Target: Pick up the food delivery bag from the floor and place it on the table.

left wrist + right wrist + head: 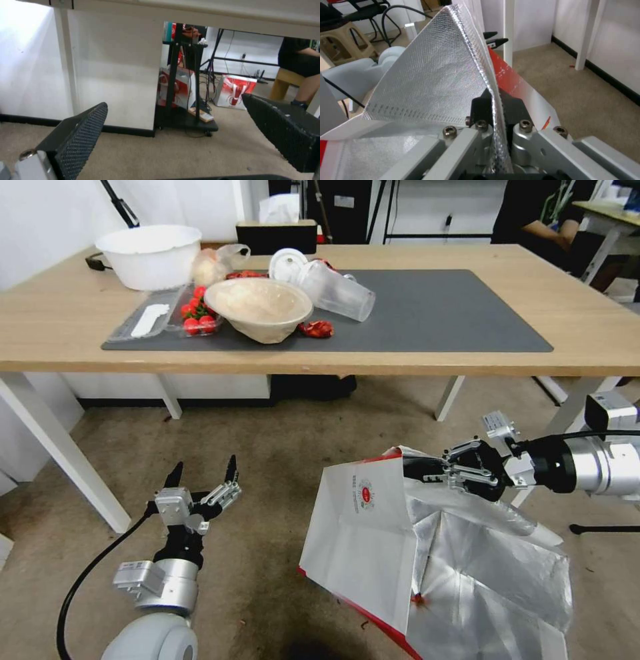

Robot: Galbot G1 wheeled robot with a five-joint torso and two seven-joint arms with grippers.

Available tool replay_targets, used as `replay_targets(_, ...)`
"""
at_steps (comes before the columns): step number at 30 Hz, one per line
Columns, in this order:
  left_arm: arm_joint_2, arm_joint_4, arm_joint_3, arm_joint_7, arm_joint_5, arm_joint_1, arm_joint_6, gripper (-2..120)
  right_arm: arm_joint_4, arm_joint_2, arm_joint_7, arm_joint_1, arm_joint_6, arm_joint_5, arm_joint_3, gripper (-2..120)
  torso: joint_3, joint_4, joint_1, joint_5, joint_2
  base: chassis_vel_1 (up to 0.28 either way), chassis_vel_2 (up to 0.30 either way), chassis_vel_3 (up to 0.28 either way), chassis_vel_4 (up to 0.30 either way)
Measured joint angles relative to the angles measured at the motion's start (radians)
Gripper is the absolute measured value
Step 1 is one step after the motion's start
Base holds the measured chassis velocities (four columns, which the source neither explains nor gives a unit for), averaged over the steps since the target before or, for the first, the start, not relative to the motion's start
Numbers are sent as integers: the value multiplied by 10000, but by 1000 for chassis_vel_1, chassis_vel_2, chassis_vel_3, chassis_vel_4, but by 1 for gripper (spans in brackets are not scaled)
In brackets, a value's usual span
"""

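The food delivery bag (pixel 373 540) is white with a red round logo and silver foil lining. It tilts over the floor (pixel 267 473) in front of the table (pixel 580 313), its mouth open toward me. My right gripper (pixel 427 471) is shut on the bag's upper rim. In the right wrist view the foil edge (pixel 493 100) runs pinched between the two black pads. My left gripper (pixel 203 473) hangs open over the floor to the left of the bag, apart from it, nothing between its fingers (pixel 80 135).
On the table's dark grey mat (pixel 453 307) lie a beige bowl (pixel 259 308), a clear cup (pixel 337 290) and a tomato tray (pixel 193 313); a white tub (pixel 148 255) stands off the mat. White table legs (pixel 60 447) stand left and right. A person sits behind the table.
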Motion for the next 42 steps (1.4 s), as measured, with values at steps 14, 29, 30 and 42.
replay_targets(14,20,-27,-19,-2,-4,22,4,100,15,-1,-14,-12,-11,-1,18,0,357,0,168,0,521,0,0,0,0)
replay_targets(29,22,-50,-7,-3,-7,30,18,100,-5,-11,-36,-3,-12,-10,28,0,779,0,354,0,1128,0,0,0,0)
replay_targets(30,22,-50,-7,-3,-7,30,18,100,-5,-11,-36,-3,-12,-10,28,0,779,0,354,0,1128,0,0,0,0)
replay_targets(42,18,-50,-1,-7,-12,17,40,100,-46,53,-37,-15,-12,-49,-10,0,1103,1,527,0,1628,0,0,0,0)
